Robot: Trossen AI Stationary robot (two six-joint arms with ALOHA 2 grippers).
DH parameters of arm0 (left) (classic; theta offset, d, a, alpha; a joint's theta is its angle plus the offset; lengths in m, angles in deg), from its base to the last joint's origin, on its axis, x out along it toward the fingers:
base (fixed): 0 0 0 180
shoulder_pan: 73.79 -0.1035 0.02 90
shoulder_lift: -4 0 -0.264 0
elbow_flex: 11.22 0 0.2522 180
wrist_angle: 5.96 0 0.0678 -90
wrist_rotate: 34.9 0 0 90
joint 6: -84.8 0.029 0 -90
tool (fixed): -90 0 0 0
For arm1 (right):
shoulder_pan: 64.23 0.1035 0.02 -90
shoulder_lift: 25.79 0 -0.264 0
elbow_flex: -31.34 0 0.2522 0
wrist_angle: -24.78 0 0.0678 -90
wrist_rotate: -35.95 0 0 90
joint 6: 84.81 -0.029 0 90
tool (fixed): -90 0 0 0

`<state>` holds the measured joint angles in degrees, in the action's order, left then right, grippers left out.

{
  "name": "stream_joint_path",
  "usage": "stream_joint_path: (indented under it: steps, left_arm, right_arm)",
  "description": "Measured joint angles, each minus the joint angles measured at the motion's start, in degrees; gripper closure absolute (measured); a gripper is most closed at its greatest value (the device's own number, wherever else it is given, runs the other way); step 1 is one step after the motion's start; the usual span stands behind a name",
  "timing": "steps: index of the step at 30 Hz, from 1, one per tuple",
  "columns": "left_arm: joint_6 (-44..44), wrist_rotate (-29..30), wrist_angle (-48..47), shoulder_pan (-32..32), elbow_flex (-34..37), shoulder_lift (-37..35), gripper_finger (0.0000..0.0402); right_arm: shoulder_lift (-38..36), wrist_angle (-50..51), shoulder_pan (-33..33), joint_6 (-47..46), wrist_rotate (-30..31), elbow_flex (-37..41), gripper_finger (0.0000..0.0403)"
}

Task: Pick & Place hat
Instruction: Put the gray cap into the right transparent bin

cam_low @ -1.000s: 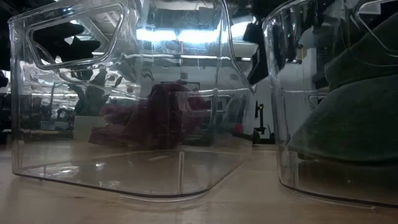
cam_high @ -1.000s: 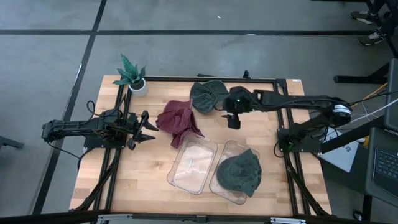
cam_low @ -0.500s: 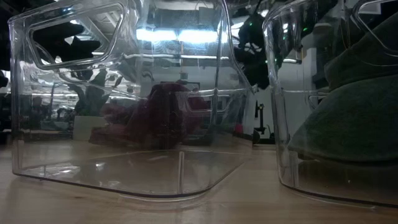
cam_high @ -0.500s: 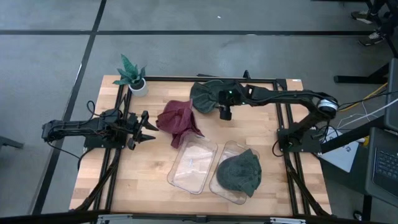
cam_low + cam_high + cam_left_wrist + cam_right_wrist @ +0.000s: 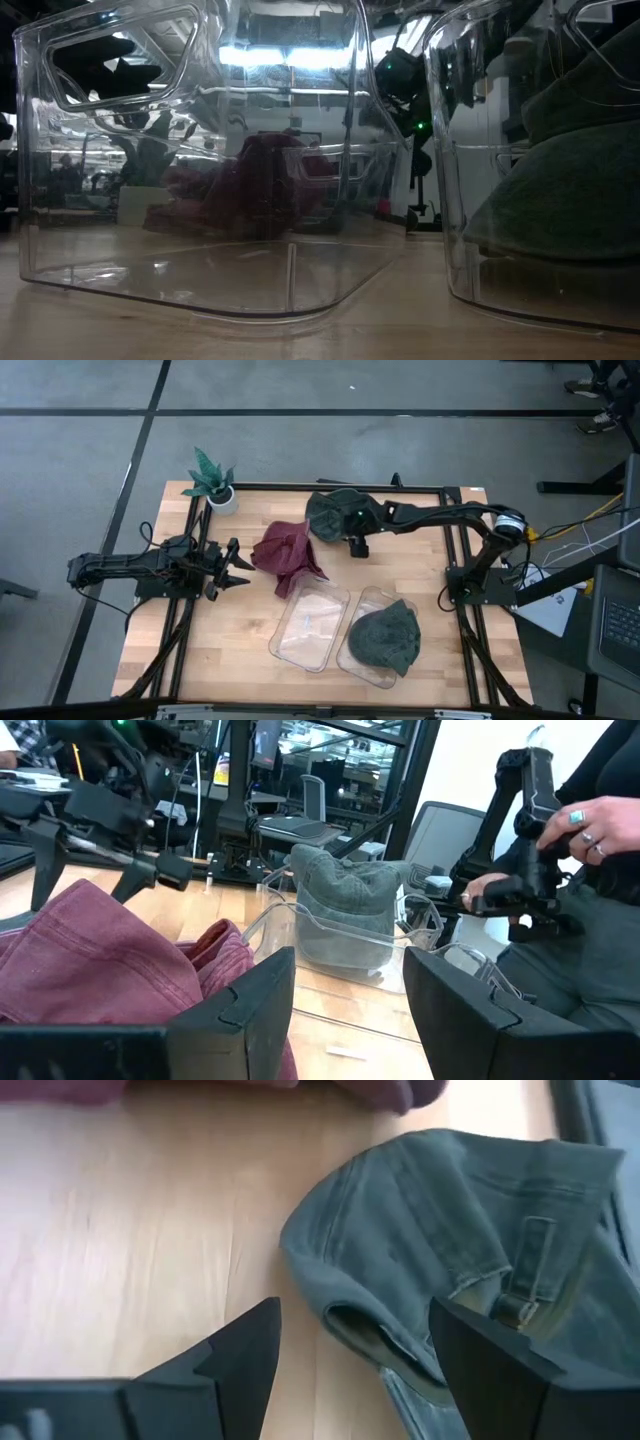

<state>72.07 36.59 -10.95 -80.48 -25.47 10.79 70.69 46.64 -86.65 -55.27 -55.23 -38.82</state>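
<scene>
The loose grey-green denim hat (image 5: pixel 331 512) lies crumpled at the far edge of the wooden counter (image 5: pixel 240 640), just beside the maroon cloth hat (image 5: pixel 288 553). The right tool (image 5: pixel 357 546) hangs over its near edge, jaws spread wide and empty; in the right wrist view the hat's brim sits between the dark fingers (image 5: pixel 240 1352), the buckle strap beyond the right one.

A second grey-green hat (image 5: pixel 385 637) already fills the right-hand clear plastic bin (image 5: pixel 352 660); the left-hand clear bin (image 5: pixel 310 625) holds nothing visible.

The likely risk is a poor bite: closing on the brim's thin edge alone could let the limp fabric slip out on lifting, or the jaws could snag the neighbouring maroon hat, since the two almost touch.

The left tool (image 5: pixel 232 565) waits near the counter's left edge, jaws parted, empty, pointing at the maroon hat.

The low view shows the loose hat not at all, mostly bin walls. The right tool stands only a little above the fabric.
</scene>
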Motion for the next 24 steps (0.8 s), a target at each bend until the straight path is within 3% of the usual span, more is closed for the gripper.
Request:
stream_joint_path:
  steps: [8, 17, 20, 24]
  left_arm:
    - [0.00, -0.02, 0.00, 0.02, 0.02, -0.02, 0.0217]
    - [0.00, 0.00, 0.00, 0.02, 0.00, -0.02, 0.0217]
    - [0.00, -0.02, 0.00, 0.00, 0.02, -0.02, 0.0217]
    - [0.00, 0.00, 0.00, 0.02, 0.02, -0.02, 0.0217]
  right_arm:
    - [3.31, -2.68, 0.15, 6.88, 1.47, 0.00, 0.0151]
    - [8.86, 1.18, 0.15, 5.58, 4.18, -4.35, 0.0158]
    - [9.95, 3.16, 0.15, 2.28, 4.18, -6.39, 0.0186]
    - [10.04, 6.95, 0.15, -1.97, 4.18, -8.94, 0.0253]
